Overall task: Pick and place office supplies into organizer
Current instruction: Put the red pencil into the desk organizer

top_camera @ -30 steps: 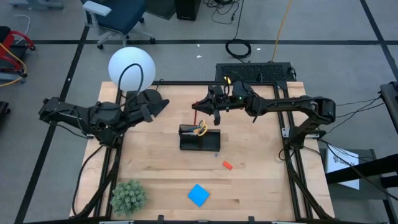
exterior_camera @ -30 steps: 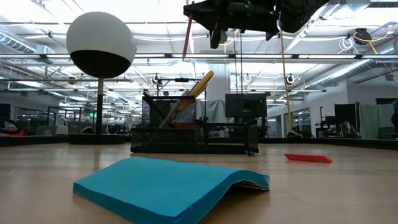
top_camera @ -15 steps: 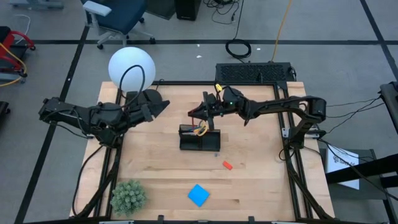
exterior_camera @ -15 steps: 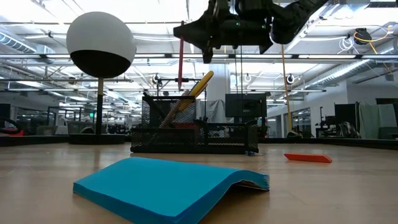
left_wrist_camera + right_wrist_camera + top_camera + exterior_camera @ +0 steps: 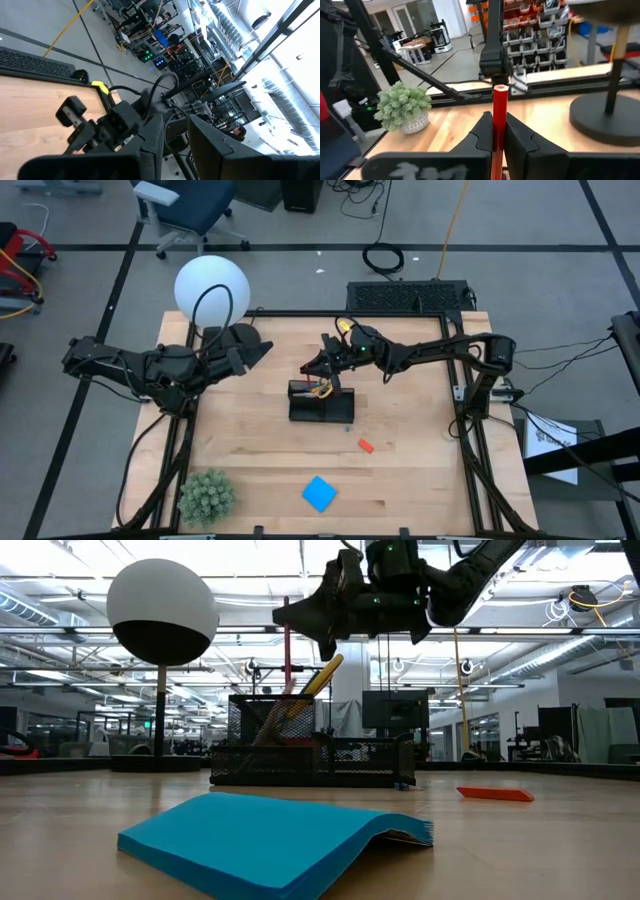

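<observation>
Above table, right tool pinches red pencil over organizer.

- No text, label, brand, number or sign can be read in any of the four views.
- A white sheet lying on the floor beside the table frame, seen from above, carries dark marks that may be print, but they are too small to make out.
- The shelves of storage bins in the room behind, in the right wrist view, show no legible labels.
</observation>
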{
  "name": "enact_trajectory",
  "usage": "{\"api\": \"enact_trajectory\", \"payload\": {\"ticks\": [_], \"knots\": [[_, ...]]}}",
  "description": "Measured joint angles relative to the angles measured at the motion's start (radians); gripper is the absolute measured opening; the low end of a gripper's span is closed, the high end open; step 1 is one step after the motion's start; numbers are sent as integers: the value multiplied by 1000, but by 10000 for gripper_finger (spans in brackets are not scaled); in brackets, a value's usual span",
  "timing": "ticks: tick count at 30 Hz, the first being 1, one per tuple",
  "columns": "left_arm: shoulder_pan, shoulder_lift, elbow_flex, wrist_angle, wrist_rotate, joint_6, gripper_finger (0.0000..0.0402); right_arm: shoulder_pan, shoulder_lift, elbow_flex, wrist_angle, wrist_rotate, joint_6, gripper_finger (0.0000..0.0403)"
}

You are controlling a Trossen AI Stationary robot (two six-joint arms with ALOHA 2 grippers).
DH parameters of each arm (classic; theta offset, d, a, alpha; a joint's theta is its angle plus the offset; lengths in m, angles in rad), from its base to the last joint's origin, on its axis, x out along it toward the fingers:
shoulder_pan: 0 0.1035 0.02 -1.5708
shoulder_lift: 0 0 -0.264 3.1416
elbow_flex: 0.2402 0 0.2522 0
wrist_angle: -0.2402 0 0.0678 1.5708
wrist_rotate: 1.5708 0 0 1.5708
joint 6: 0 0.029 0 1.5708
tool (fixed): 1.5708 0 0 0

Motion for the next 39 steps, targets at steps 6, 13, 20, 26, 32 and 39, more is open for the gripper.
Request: {"api": "enact_trajectory", "payload": {"ticks": [6, 13, 20, 26, 32, 39], "knots": [[0, 0, 0, 0, 0, 1, 81, 1, 40, 0, -21, -3, 3, 10], [0, 0, 0, 0, 0, 1, 81, 1, 40, -2, -104, -8, -29, 14], [0, 0, 0, 0, 0, 7, 81, 5, 38, -2, -136, -27, -35, 15], [0, 0, 0, -1, 0, 9, 81, 7, 38, -2, -138, 3, -32, 39], [0, 0, 0, -1, 0, 10, 81, 7, 38, -2, -138, 5, -27, 60], [0, 0, 0, -7, -1, 12, 81, 7, 38, -2, -136, 5, -7, 95]]}}
